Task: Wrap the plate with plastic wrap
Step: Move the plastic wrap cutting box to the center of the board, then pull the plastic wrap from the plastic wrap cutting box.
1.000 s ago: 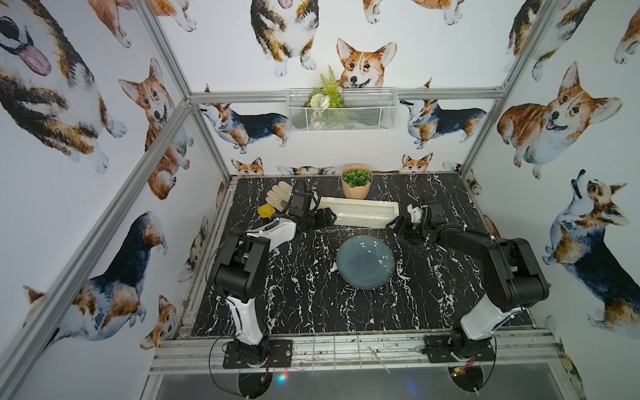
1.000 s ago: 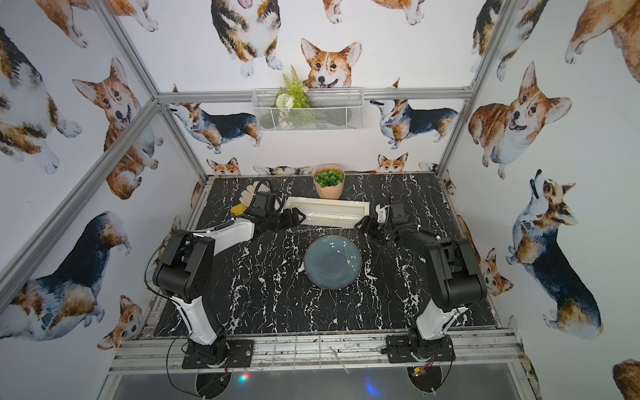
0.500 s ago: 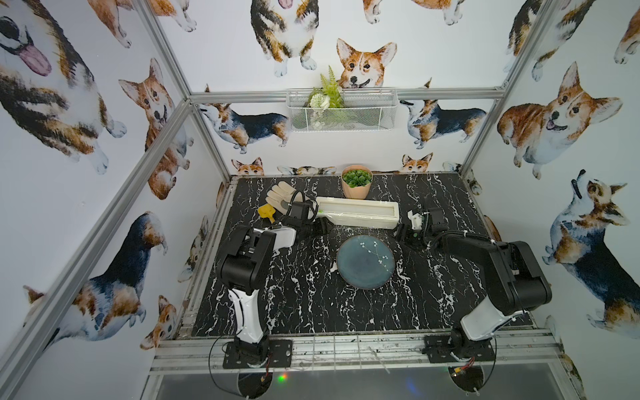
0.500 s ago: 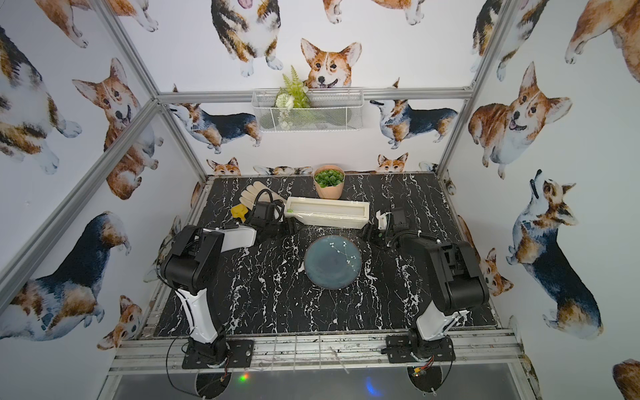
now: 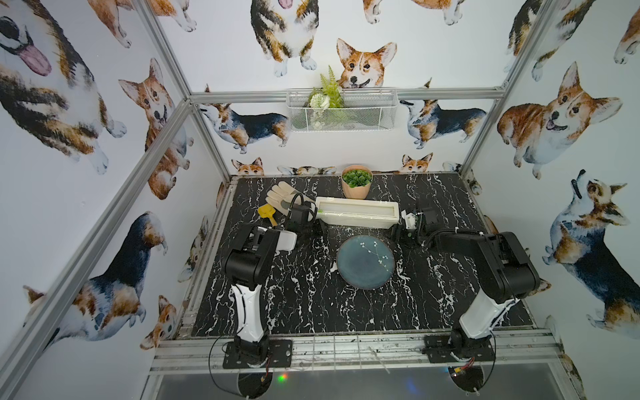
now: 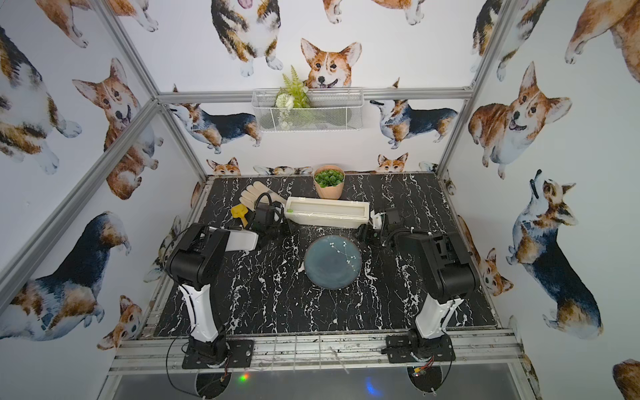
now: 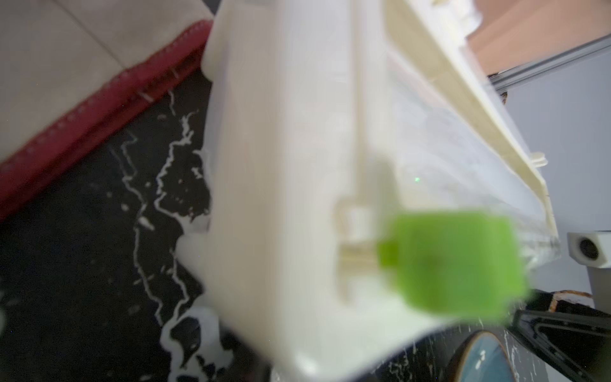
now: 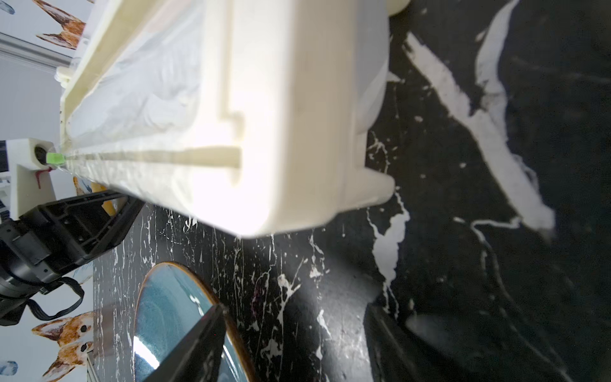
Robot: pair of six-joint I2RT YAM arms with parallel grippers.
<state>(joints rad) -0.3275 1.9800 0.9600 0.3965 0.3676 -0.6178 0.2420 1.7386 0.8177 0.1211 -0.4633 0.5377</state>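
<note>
left gripper [image 5: 318,227]: at green slider [image 7: 453,261], closure unclear
right gripper [image 8: 296,317]: apart, empty
plastic wrap [image 8: 132,82]: pinch edge, draw level over plate [image 5: 365,261]

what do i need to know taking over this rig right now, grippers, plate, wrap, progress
Left gripper: at one end of the long cream-white dispenser box; open or shut, cannot tell.
Right gripper: open, empty, by the box's other end.
Round blue-grey glazed plate: bare, on the black marbled table, in front of the box.
Thin transparent plastic wrap: in the box, none over the plate.
Done: arms positioned.
To do: draw film over the plate, cut, tuck.
</note>
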